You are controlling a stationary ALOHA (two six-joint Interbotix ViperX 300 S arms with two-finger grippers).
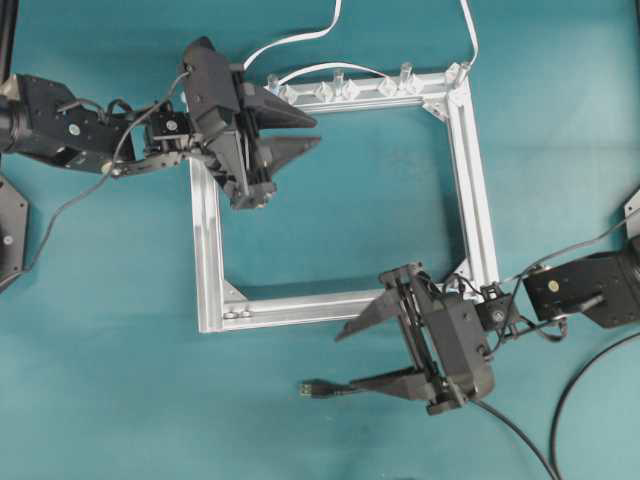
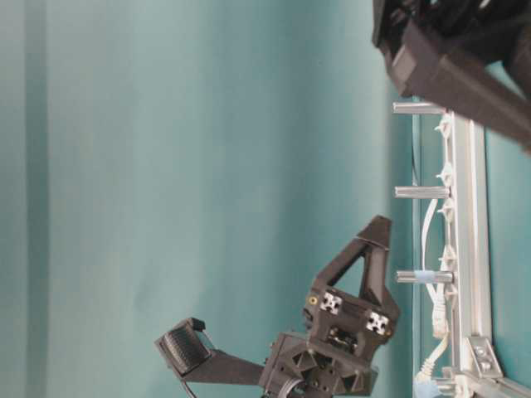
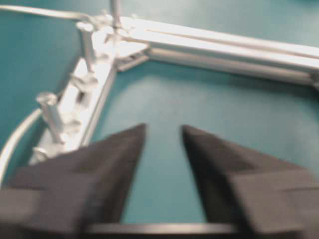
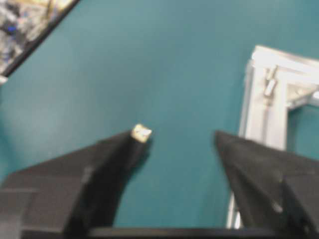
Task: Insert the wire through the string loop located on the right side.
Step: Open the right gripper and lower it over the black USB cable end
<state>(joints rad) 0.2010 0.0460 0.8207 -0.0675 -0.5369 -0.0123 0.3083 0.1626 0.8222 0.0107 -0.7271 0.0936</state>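
The wire lies on the teal table in front of the frame, and its black plug (image 1: 315,388) points left. My right gripper (image 1: 352,357) stands open over it, the near finger lying along the wire just behind the plug. In the right wrist view the plug's metal tip (image 4: 141,133) shows beside the left fingertip, with nothing between the jaws of the right gripper (image 4: 178,137). My left gripper (image 1: 305,135) is open and empty over the frame's top left corner, as the left wrist view (image 3: 163,128) shows too. I cannot make out the string loop; the right wrist covers the frame's lower right corner.
A silver square frame (image 1: 470,180) lies flat mid-table. Clear plastic clips (image 1: 335,90) and upright posts line its far bar. A thin white cable (image 1: 300,38) runs along them. The wire trails off to the lower right (image 1: 520,440).
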